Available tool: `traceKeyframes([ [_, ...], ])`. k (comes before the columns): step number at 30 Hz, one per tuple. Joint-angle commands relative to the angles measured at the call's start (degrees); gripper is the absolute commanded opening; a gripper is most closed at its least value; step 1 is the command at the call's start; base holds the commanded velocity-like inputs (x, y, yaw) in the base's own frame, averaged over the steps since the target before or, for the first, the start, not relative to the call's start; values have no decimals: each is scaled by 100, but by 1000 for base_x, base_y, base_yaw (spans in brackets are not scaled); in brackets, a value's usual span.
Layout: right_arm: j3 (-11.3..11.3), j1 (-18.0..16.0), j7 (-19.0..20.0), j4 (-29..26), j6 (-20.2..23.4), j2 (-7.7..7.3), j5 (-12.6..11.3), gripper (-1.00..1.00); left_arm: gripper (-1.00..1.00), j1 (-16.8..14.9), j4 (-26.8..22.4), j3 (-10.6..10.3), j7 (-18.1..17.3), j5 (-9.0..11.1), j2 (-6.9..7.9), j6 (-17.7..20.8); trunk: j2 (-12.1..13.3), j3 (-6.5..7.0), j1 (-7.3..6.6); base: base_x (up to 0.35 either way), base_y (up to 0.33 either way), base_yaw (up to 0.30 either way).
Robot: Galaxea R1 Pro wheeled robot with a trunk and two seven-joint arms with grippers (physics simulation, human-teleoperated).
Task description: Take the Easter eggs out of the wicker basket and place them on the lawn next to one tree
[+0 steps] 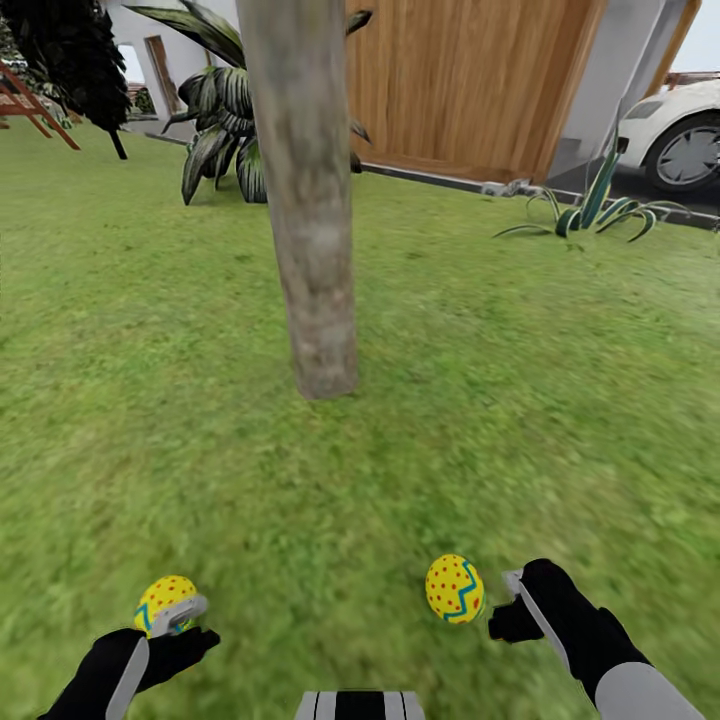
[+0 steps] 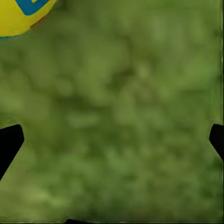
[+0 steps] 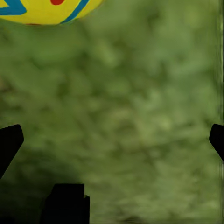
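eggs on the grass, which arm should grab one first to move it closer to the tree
Probably the right. Its gripper hangs open just beside the right egg, with that egg in plain sight. The left gripper is open too, but sits in front of the left egg. Both eggs lie short of the tree.

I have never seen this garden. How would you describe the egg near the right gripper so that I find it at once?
Start at the thick grey-brown tree trunk in the middle of the lawn. Come toward the robot and a little right: the egg lies on the grass, just left of the right gripper. Like the other egg by the left gripper, it shows a blue zigzag band clearly.
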Motion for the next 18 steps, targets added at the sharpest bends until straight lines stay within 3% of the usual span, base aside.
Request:
traceKeyframes([
  [1,25,-3,17,-4,17,-7,-1,100,100,-1,-9,12,-4,30,-10,39,0,18,-6,-217,-263,0],
  [18,25,-3,17,-4,16,-7,-1,100,100,-1,-7,3,-4,29,-80,31,22,395,-50,-196,-276,0],
])
